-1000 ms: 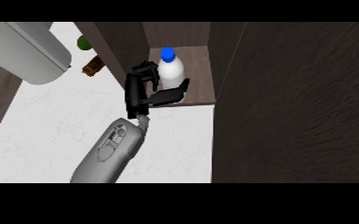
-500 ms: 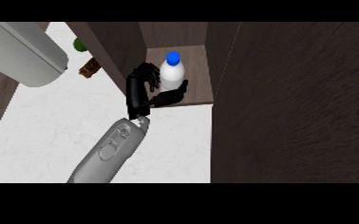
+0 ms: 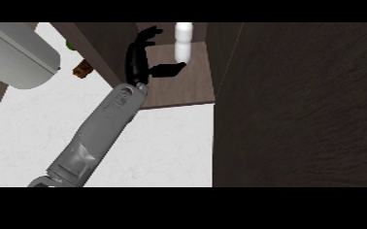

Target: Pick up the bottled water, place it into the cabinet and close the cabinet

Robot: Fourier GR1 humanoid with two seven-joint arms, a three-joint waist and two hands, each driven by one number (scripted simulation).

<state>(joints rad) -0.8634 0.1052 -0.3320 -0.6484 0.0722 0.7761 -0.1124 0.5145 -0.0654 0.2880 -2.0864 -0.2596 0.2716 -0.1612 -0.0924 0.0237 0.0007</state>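
- Bottled water (image 3: 183,46): white, upright on the cabinet shelf (image 3: 183,89), toward the back; its cap is cut off at the view's upper edge.
- Hand (image 3: 140,58): which side it belongs to cannot be told. Fingers spread and relaxed, thumb pointing at the bottle's base; it holds nothing and sits just beside the bottle.
- Handling, as a judgement: probably light, stiff plastic with a smooth, somewhat slippery wall; the mid-body is the best place for a hold.
- Writing: no label, brand or lettering can be read.
- Cabinet door (image 3: 294,106): dark wood, standing open at right.
- Surroundings: white counter (image 3: 165,145); grey rounded object (image 3: 25,60) at left.
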